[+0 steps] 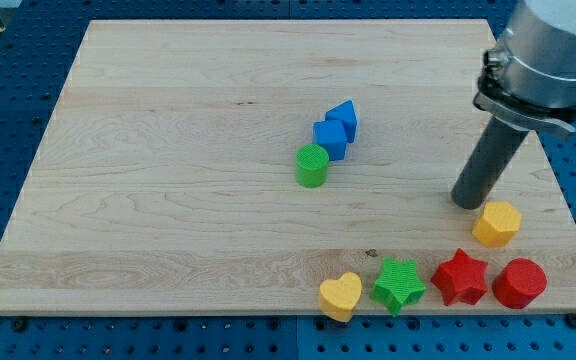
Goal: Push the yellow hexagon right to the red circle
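Observation:
The yellow hexagon (pixel 496 223) lies near the board's lower right. The red circle (pixel 519 283) lies just below and slightly right of it, at the bottom right corner, with a small gap between them. My tip (pixel 466 203) rests on the board just up and to the left of the yellow hexagon, very close to its upper-left edge; I cannot tell if it touches.
A red star (pixel 460 277), a green star (pixel 399 285) and a yellow heart (pixel 341 295) line the bottom edge left of the red circle. A green cylinder (pixel 312 165) and two blue blocks (pixel 331 138) (pixel 343 118) sit mid-board. The wooden board (pixel 168 200) lies on a blue surface.

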Robot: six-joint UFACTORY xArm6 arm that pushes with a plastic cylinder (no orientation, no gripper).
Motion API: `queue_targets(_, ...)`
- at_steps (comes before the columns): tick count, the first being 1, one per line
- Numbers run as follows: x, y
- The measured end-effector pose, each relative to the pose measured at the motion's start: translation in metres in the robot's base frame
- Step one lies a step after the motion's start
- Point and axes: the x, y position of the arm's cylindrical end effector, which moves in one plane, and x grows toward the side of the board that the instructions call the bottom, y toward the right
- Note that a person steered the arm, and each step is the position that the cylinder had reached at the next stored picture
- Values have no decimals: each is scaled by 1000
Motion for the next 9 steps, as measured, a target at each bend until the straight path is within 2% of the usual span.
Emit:
queue_targets(1, 0, -16)
queue_targets(3, 27, 14)
queue_targets(9, 32, 63)
